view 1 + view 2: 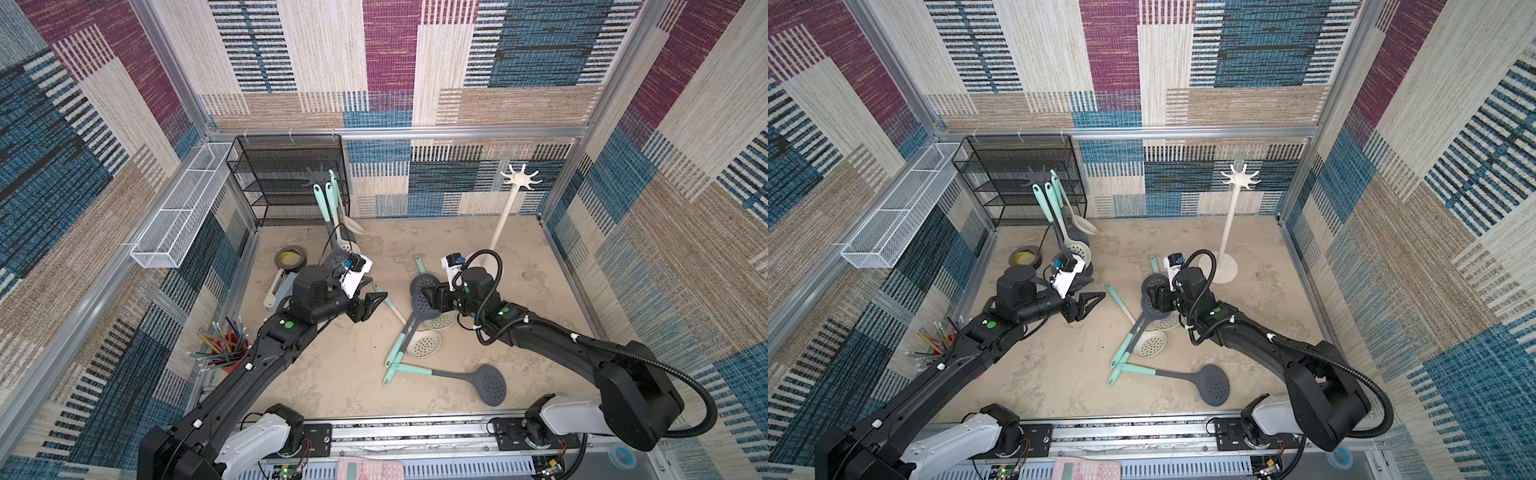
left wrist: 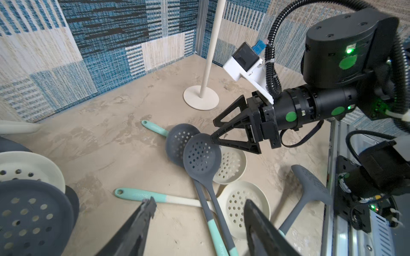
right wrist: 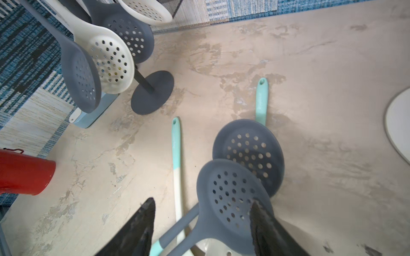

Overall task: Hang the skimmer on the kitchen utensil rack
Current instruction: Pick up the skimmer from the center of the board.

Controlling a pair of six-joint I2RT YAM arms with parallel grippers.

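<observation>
A grey skimmer (image 1: 424, 311) (image 3: 228, 199) lies on top of several other skimmers mid-table, its turquoise handle end pointing to the front. My right gripper (image 1: 424, 297) (image 3: 203, 202) stands open over its perforated head, not touching it. My left gripper (image 1: 379, 300) (image 2: 200, 205) hovers open and empty to the left of the pile. The dark grey utensil rack (image 1: 318, 176) at the back left carries several hanging skimmers (image 3: 111, 59). A white utensil rack (image 1: 520, 178) at the back right is bare.
More skimmers lie around the pile: a grey one (image 1: 486, 384) at the front, cream ones (image 1: 424, 345) beneath. A black mesh shelf (image 1: 291, 178), white wire basket (image 1: 183, 208), tape roll (image 1: 290, 257) and red pencil cup (image 1: 226, 345) line the left side.
</observation>
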